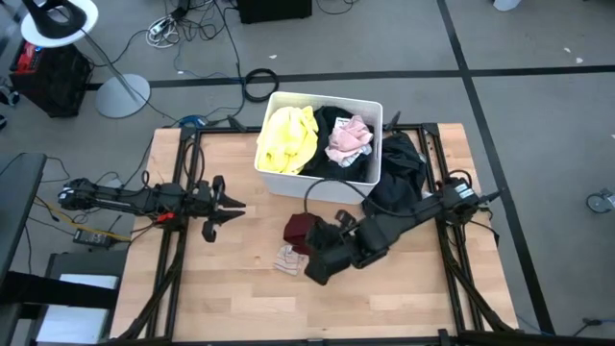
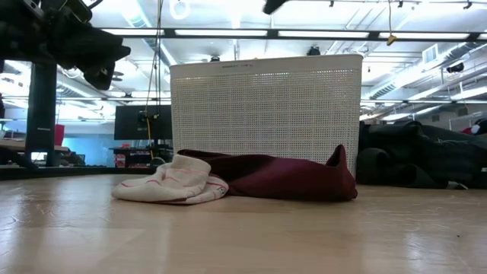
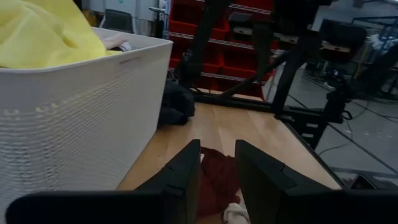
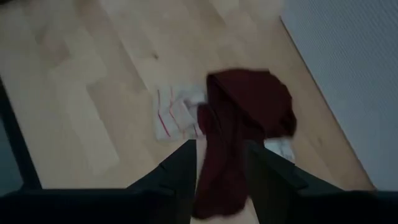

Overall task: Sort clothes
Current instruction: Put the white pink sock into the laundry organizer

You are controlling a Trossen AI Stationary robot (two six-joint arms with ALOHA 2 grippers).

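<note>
Wood tabletop [image 1: 404, 298] on a black frame, grey floor and cables around it, open workshop behind. White bin [image 1: 288, 178] sits at the far middle of the table; inside it a yellow garment [image 1: 285, 139] on the left, a black garment [image 1: 333, 120] behind, a pink garment [image 1: 348, 139] on the right. Dark clothes pile [image 1: 396, 173] lies on the table, touching the bin's right wall. Just near of the bin: maroon garment [image 1: 299, 230], lying partly over a white-striped garment [image 1: 287, 258] that sticks out on its near-left side; both flat on the wood in the low view. My right gripper [image 1: 309, 240] is well above the maroon garment, arm stretched in from the right edge. Wrist view shows my right fingers [image 4: 180, 171] apart with the maroon cloth lying on the table well below them; they are not pinching it yet. My left gripper [image 1: 233, 205] waits left of the bin, above the table, fingers [image 3: 183, 177] spread with a clear gap, holding nothing, pointed toward the maroon garment.
</note>
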